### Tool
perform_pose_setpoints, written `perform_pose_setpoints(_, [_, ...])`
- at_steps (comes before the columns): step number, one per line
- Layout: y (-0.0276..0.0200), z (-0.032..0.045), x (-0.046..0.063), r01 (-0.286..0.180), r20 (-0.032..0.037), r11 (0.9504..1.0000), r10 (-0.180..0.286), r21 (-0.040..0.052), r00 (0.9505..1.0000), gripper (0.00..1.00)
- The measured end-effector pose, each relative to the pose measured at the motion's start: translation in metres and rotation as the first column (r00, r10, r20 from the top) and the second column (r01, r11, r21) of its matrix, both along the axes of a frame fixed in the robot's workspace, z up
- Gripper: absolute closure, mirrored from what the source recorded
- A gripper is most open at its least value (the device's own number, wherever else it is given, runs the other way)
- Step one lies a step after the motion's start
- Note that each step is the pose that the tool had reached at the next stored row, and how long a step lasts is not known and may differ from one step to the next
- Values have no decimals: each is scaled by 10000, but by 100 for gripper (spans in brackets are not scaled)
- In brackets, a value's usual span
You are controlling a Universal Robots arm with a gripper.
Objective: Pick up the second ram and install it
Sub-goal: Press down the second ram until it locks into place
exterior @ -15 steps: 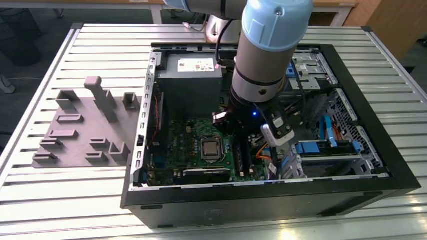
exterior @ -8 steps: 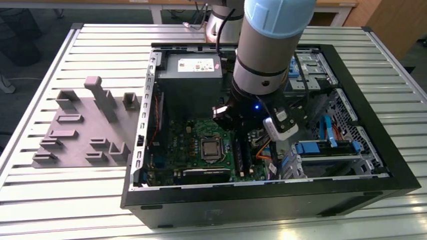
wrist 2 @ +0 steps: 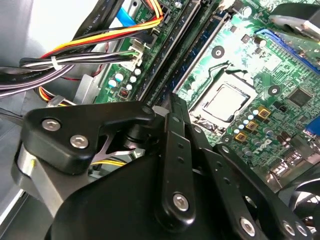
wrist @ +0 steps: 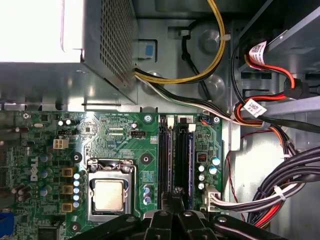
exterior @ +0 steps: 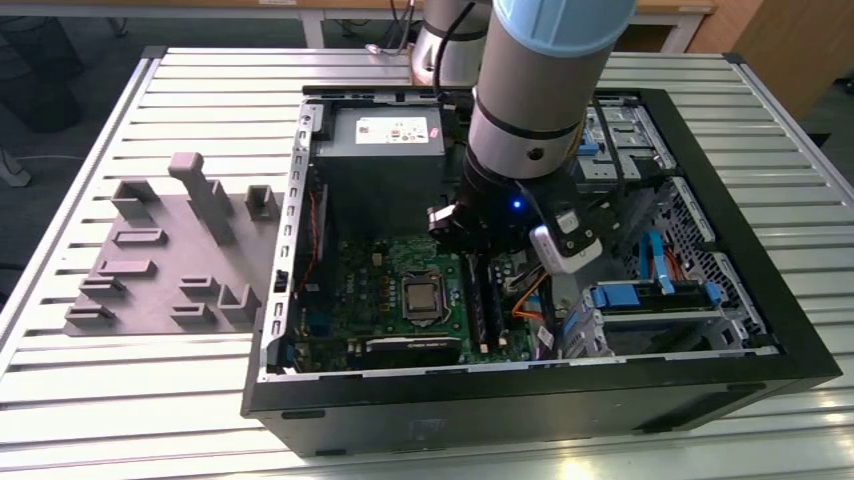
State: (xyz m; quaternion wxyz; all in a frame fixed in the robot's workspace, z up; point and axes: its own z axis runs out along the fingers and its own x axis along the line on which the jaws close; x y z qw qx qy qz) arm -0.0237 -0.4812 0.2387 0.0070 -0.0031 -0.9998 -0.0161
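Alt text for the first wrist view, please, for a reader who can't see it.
The pincer hangs over the long black memory slots on a green motherboard inside an open computer case. The processor socket sits beside the slots, with a metal power supply and yellow, black and red cable bundles around them.

The open case (exterior: 747, 340) lies on the desk (exterior: 134, 400). The fixture tray (exterior: 167, 250) sits beside the case, on the exterior view's left. Inside the case, the memory slots (wrist: 176, 155) lie just beside the processor socket (wrist: 111, 192), with the hand (wrist: 175, 220) above the slots.
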Motion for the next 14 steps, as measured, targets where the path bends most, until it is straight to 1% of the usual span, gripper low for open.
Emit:
perform_pose_setpoints(1, [0, 2, 0, 0, -1, 10000, 0, -3, 10000, 89])
perform_pose_setpoints(5, [0, -8, 0, 0, -2, 10000, 0, -5, 10000, 89])
perform_pose_setpoints(14, [0, -80, 0, -2, 0, 10000, 2, -3, 10000, 89])
